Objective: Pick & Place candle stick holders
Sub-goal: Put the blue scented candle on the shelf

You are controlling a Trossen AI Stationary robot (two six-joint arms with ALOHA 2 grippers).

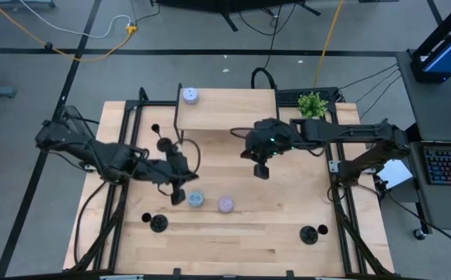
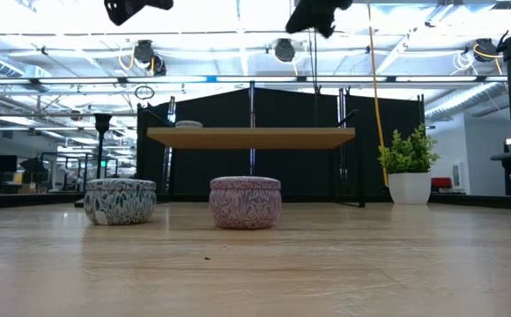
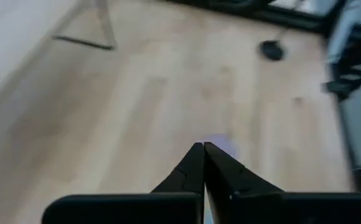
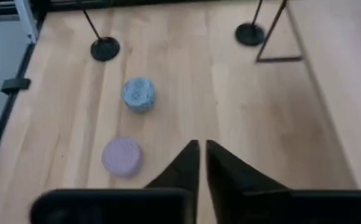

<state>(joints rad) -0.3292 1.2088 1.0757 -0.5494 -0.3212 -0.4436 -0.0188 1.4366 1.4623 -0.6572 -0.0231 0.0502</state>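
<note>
Above table [image 1: 272,233]: both end effectors, shut.

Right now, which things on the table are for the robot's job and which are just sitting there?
For the job, black candle stick holders: front-left holder, front-right holder, holder beside the shelf.

Just sitting there: blue tin, purple tin, pale tin on the shelf, potted plant.

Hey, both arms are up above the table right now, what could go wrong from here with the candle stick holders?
The left gripper hangs shut well above the height of the blue tin. Swinging toward the nearest candle stick holder, it might clip that tin. If it comes down without opening, it could tip the thin-stemmed holder over instead of grasping it.
</note>
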